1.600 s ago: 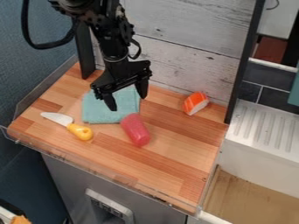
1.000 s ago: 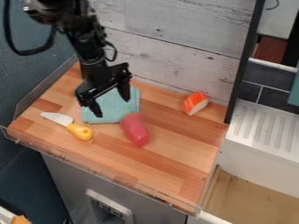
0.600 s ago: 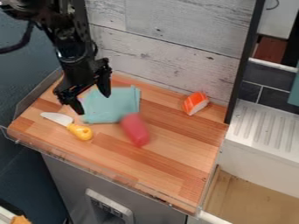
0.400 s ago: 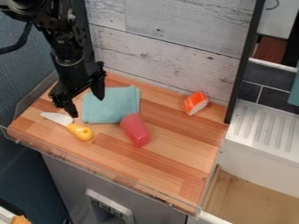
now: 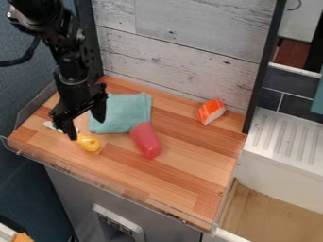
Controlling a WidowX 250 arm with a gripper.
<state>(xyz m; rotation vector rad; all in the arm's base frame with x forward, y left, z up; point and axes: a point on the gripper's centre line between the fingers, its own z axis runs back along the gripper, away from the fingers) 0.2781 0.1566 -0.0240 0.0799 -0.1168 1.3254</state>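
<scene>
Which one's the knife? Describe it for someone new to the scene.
Start at the wooden counter. Find the blue-green cloth on it; the knife lies to its lower left in view, by the end effector. Its pale blade and yellow handle set it apart from the cloth and the red object.

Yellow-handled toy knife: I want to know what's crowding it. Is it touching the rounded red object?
Apart. The camera view shows a strip of wooden worktop between the knife's yellow handle and the red object.
</scene>
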